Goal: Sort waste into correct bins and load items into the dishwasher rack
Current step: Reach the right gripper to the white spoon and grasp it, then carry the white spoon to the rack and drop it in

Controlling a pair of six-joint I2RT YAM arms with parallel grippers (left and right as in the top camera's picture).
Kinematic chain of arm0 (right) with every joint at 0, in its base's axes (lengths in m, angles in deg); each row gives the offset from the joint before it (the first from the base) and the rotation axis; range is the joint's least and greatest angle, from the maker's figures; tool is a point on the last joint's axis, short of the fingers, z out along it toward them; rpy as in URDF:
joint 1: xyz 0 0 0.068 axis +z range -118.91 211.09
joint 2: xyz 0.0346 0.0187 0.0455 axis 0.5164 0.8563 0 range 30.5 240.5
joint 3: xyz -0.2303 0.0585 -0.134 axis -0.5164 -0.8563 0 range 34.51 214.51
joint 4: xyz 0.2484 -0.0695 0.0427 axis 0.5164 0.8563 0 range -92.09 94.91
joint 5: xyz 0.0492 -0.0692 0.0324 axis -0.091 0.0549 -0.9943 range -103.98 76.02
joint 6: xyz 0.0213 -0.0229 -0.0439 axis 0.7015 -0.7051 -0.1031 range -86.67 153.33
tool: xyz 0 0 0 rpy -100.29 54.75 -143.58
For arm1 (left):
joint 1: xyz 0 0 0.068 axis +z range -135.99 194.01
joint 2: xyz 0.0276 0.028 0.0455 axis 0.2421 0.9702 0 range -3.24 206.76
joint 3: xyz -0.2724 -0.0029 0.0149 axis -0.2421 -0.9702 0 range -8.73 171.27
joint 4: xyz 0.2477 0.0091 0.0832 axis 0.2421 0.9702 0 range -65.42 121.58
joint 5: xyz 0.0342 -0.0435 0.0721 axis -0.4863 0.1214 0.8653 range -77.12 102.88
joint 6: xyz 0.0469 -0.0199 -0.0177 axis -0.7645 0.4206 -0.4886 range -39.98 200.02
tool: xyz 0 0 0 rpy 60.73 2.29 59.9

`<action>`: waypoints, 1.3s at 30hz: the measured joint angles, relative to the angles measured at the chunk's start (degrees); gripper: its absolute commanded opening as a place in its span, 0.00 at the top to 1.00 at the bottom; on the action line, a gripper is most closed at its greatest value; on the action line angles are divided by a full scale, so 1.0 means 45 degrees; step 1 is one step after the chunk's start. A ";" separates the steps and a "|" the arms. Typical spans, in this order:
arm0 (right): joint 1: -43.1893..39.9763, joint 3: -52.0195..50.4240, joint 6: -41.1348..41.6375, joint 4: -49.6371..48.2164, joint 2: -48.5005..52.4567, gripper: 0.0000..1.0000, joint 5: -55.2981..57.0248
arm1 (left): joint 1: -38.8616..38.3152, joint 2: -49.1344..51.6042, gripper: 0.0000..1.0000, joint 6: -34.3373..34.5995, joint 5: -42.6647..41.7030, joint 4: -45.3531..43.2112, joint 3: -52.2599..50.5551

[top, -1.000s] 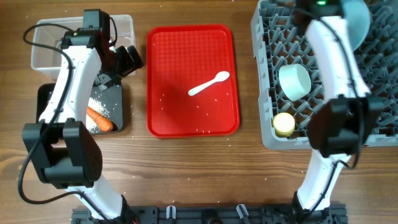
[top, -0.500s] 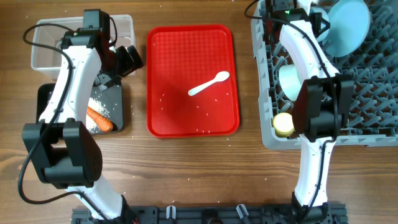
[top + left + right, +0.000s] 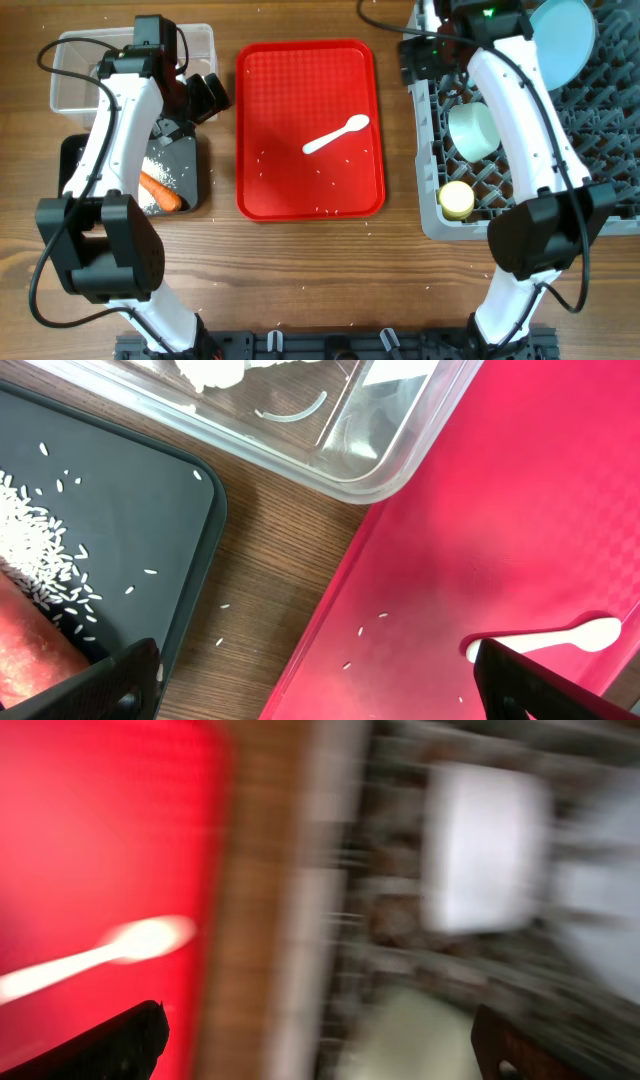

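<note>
A white spoon (image 3: 337, 133) lies on the flat red tray (image 3: 310, 60), seen blurred in the right wrist view as the spoon (image 3: 100, 955). My left gripper (image 3: 208, 95) hangs open and empty between the clear tub (image 3: 80, 70) and the red tray. The black tray (image 3: 192, 150) holds rice (image 3: 158, 172) and an orange carrot (image 3: 160, 190). My right gripper (image 3: 425, 35) is open over the left rear edge of the grey rack (image 3: 600, 150). A blue plate (image 3: 560, 40), a pale bowl (image 3: 473, 131) and a yellow cup (image 3: 457, 199) sit in the rack.
In the left wrist view, white tissue (image 3: 210, 370) lies in the clear tub (image 3: 300, 440), and loose rice grains dot the black tray (image 3: 120, 530), the wood and the red tray (image 3: 500, 540). The right wrist view is motion-blurred.
My right gripper has opened and its arm has swung left from the plate toward the rack's left edge. The plate stays in the rack. The left arm has not moved.
</note>
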 measured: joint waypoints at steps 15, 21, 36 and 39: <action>0.2574 -0.6562 0.7475 -0.5814 0.1467 0.39 -0.2127 | 0.0000 0.0000 0.00 0.0000 0.0000 0.0005 0.0000; 0.2608 -0.6445 0.8471 -0.8393 0.2147 0.44 -0.2118 | 0.0000 0.0000 0.00 0.0000 0.0000 0.0010 0.0000; 0.2647 -0.5999 0.5484 -1.0239 0.3065 0.96 -0.0165 | 0.0000 0.0000 0.00 0.0000 0.0000 0.0005 0.0000; 0.2783 -0.5780 0.4367 -0.9583 0.3070 0.96 -0.0865 | 0.0000 0.0000 0.00 0.0000 0.0000 0.0005 0.0000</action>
